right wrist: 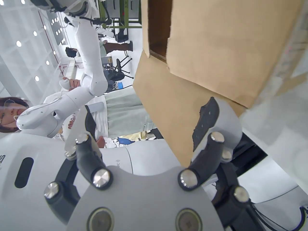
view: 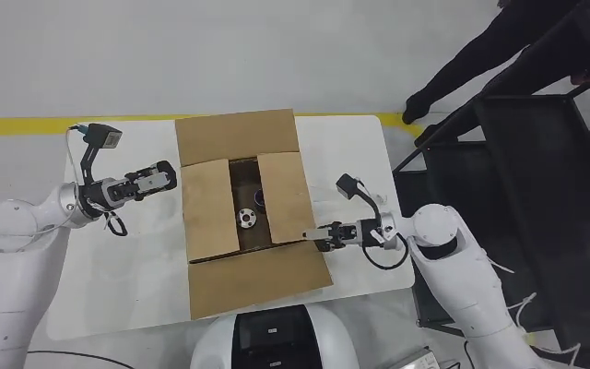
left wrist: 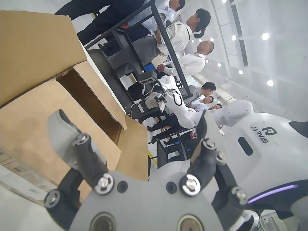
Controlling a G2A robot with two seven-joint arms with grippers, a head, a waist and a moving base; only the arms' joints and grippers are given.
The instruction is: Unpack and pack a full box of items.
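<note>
A white table (view: 346, 148) is seen in the middle. A yellow line (view: 37, 124) is painted at ten o'clock. A black rack (view: 525, 184) is set at three o'clock.

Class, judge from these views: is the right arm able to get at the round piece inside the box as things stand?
Probably not yet. The side flap lies over the opening between the open right gripper and the round piece, leaving only a narrow gap from above.

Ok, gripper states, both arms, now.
Left gripper: open, holding nothing.
Right gripper: open, holding nothing, at the cardboard box edge.
</note>
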